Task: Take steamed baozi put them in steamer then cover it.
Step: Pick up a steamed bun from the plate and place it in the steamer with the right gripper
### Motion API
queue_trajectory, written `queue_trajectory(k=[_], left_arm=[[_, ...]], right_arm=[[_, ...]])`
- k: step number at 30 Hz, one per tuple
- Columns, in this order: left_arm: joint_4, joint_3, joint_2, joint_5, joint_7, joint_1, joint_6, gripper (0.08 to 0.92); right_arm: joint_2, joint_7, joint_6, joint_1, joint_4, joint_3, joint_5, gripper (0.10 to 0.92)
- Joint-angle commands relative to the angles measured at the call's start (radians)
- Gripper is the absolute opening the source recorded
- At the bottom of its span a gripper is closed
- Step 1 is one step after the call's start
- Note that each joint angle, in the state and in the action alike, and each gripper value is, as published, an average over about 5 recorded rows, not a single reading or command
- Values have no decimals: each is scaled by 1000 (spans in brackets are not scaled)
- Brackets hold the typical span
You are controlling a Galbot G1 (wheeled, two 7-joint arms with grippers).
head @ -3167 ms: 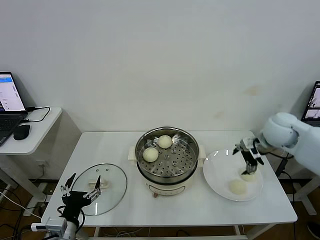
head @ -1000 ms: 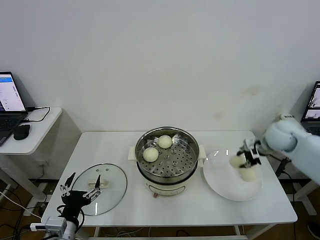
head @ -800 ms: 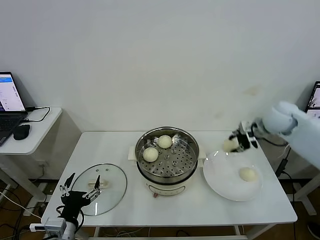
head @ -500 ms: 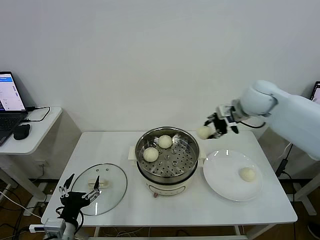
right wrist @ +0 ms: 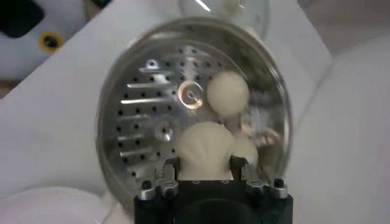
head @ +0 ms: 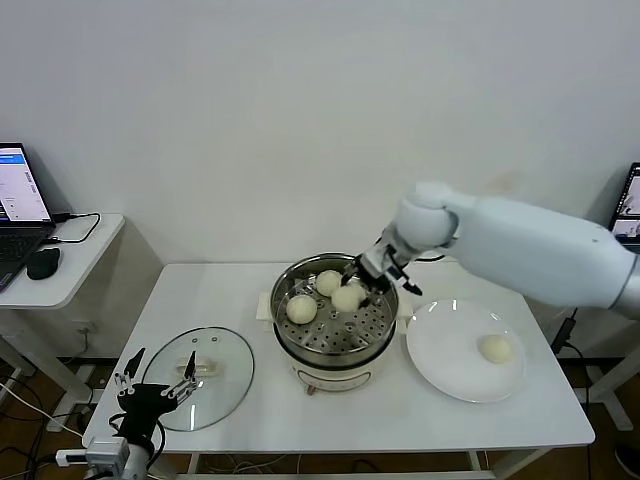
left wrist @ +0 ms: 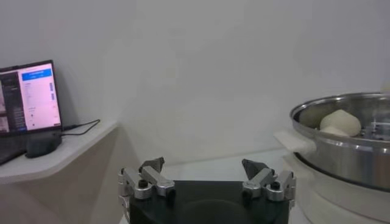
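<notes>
The steel steamer stands mid-table with two baozi on its perforated tray. My right gripper reaches over the steamer's right side, shut on a third baozi. In the right wrist view this bun fills the gap between the fingers. Whether it touches the tray I cannot tell. One more baozi lies on the white plate. The glass cover lies flat at front left. My left gripper hovers open at its near edge, empty.
A side table at the far left carries a laptop and a mouse. Another laptop shows at the right edge. The steamer's rim appears in the left wrist view.
My right gripper lifted one baozi from the plate and carried it left, over the steamer. One bun stays on the plate. The left arm has barely moved.
</notes>
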Motion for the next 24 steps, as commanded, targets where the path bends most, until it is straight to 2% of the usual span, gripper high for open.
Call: queue_trajectory(k=[1, 15, 18, 24], left_arm=[[-9, 3, -5, 1, -1, 1, 1, 823], [-17, 0, -12, 1, -2, 12, 0, 823], [-17, 2, -13, 1, -2, 9, 0, 823], [-15, 3, -9, 1, -1, 3, 1, 823]], right_arm=[[76, 6, 203, -8, -7, -69, -111, 578], [105, 19, 270, -31, -18, -77, -172, 593], [101, 32, 287, -31, -20, -75, -188, 637], [68, 35, 299, -2, -10, -49, -171, 790]])
